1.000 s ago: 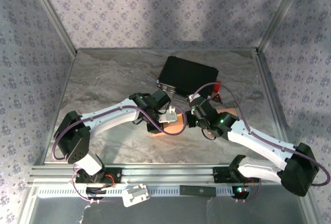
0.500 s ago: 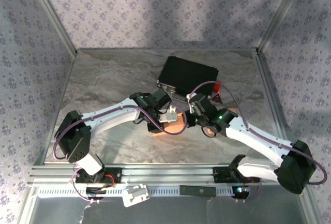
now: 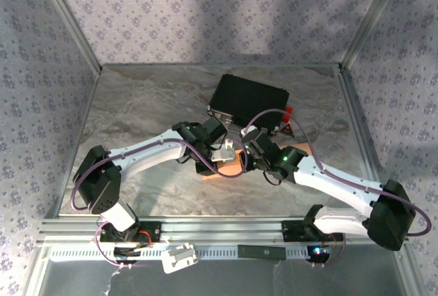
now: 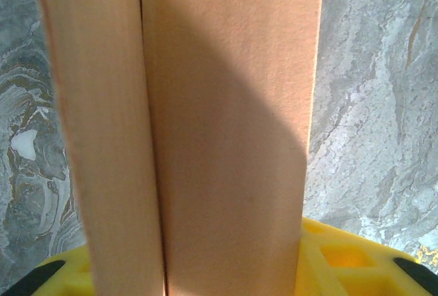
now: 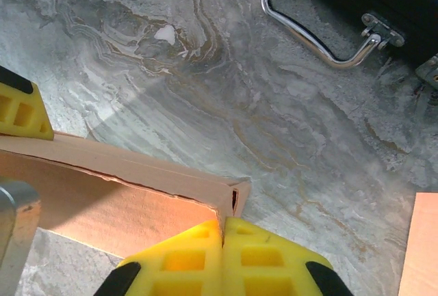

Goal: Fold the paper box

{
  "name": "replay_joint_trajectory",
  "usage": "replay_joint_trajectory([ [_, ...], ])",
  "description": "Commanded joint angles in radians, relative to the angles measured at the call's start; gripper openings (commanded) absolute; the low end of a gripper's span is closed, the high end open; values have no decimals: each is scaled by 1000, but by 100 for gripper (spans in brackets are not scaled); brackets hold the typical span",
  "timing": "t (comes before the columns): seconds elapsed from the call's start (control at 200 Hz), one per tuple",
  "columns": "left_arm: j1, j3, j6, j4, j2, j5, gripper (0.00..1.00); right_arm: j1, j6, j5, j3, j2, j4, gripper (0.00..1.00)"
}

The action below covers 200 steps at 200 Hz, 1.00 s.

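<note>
The paper box [image 3: 229, 167] is tan-orange card lying mid-table between both arms. Its panels [image 4: 226, 139] run up the left wrist view. My left gripper [image 3: 220, 154] [image 4: 205, 272] is shut on it, one yellow pad [image 4: 342, 262] on each side of the card. In the right wrist view the box's open wall and corner [image 5: 137, 173] come in from the left. My right gripper [image 3: 245, 151] [image 5: 223, 231] is shut, its pads pressed together on the upright wall at that corner. A yellow finger of the left gripper [image 5: 17, 111] shows at that view's left edge.
A black case [image 3: 248, 99] with a metal handle [image 5: 315, 36] lies just behind the box, a small red item [image 3: 288, 113] at its right end. Another piece of orange card [image 5: 421, 241] lies to the right. Metal frame posts and patterned walls enclose the marble table [image 3: 137, 98].
My right gripper has barely moved and its jaws have closed on the corner wall. The left gripper has kept its hold and place.
</note>
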Motion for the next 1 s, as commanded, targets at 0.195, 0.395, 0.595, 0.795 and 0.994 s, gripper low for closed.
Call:
replay_joint_trajectory([
  [0.195, 15, 36, -43, -12, 28, 10, 42, 60, 95, 96, 33, 20, -16, 0],
  [0.395, 16, 38, -55, -13, 44, -6, 42, 78, 206, 136, 13, 27, 1, 0],
  [0.595, 16, 41, -53, -16, 43, -16, 43, 80, 240, 137, 89, 48, -68, 0],
  [0.795, 17, 44, -52, -16, 41, -18, 44, 84, 241, 127, 147, 77, -119, 0],
  [0.994, 22, 42, -54, -15, 40, -14, 44, 103, 235, 180, 66, 86, -56, 0],
])
